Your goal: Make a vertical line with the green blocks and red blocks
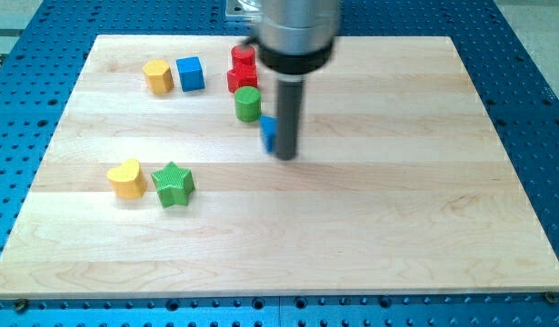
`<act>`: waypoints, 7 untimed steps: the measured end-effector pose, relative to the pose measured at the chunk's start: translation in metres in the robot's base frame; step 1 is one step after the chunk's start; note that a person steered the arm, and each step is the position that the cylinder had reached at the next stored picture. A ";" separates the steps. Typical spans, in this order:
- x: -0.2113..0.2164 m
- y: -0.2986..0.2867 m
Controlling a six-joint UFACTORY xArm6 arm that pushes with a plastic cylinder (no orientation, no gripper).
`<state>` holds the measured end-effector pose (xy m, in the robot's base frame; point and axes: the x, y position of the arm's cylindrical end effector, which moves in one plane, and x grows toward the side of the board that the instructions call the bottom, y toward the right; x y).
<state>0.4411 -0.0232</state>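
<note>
Tip: my tip (285,156) rests on the board (397,227) near its centre, toward the top edge; it is a bare rod, with no jaws to open or close, and it carries nothing.

Beside the tip: a blue block (268,133), mostly hidden by the rod, sits just at its left and seems to touch it; its shape cannot be made out.

Red blocks: two red blocks (242,69) sit close together near the top edge, a little left of centre, one behind the other; part of them is hidden by the arm.

Green cylinder: the green cylinder (247,104) stands just below the reds, so these three already run top to bottom in a short column.

Green star: the green star (174,184) lies well apart, toward the lower-left, just right of a yellow heart (126,178).

Key relation: the star lies to the left of my tip and slightly lower; the column lies up and to the left of my tip.

Judgement: the star looks like the piece left to place. It would need to travel right and up to sit under the cylinder, so my tip would have to get round to its left side first.

Risk: the yellow heart crowds that side, and the blue block lies near the column's lower end.

Others: a yellow block (157,76) and a blue cube (190,74) sit near the top-left corner, clear of the line.
</note>
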 end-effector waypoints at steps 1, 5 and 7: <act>-0.008 -0.011; -0.031 -0.085; -0.047 -0.116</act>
<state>0.3940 -0.1388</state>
